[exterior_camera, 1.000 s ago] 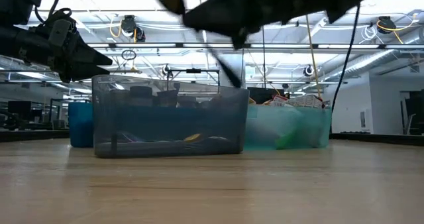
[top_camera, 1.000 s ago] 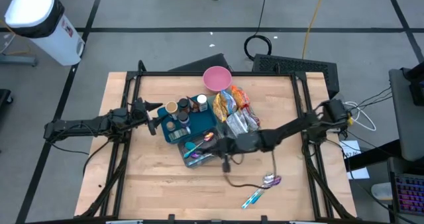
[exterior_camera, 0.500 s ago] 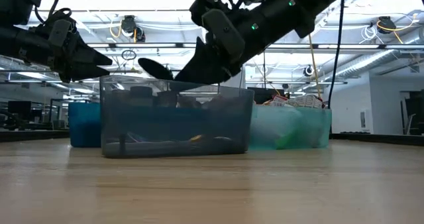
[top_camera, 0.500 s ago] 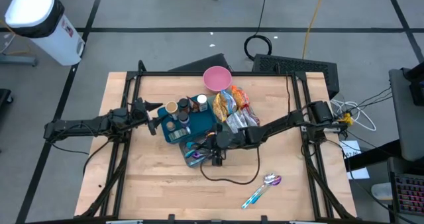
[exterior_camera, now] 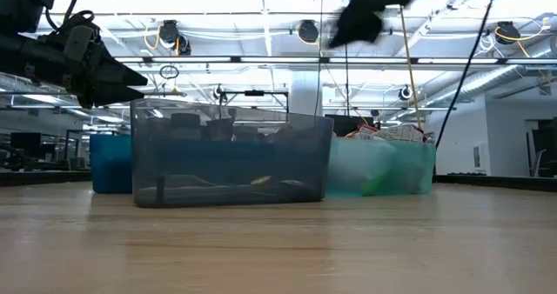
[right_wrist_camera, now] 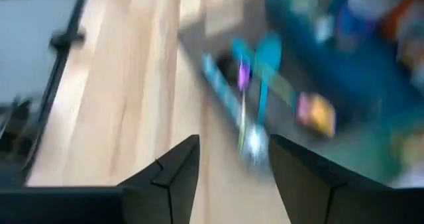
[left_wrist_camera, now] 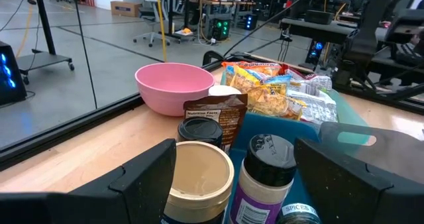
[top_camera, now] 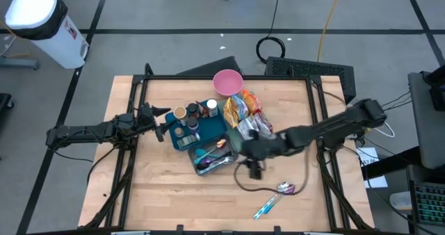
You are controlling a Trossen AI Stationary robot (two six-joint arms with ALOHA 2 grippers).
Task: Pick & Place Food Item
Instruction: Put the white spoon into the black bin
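Two arms reach over the wooden tabletop (top_camera: 160, 193), and the landmark between them is the grey utensil bin (top_camera: 212, 156) at its middle. The right end effector (top_camera: 254, 167) hangs just beside that bin, on the side toward the right arm's base, above bare wood; in the right wrist view its two dark fingers (right_wrist_camera: 177, 174) stand spread with nothing between them. Inside the bin lie coloured utensils (right_wrist_camera: 255, 78), blurred in that wrist view. The left end effector (top_camera: 164, 126) waits on the opposite side of the bin, near the jars (left_wrist_camera: 199, 177), its fingers (left_wrist_camera: 142, 181) spread wide and empty. Behind the bin, away from the camera's near edge, snack packets (top_camera: 245, 113) are heaped in a teal container, and a pink bowl (top_camera: 227, 82) stands beyond them. Well apart from the bin, toward the near edge of the tabletop, a spoon (top_camera: 285, 188) and a blue utensil (top_camera: 266, 207) lie on the wood.
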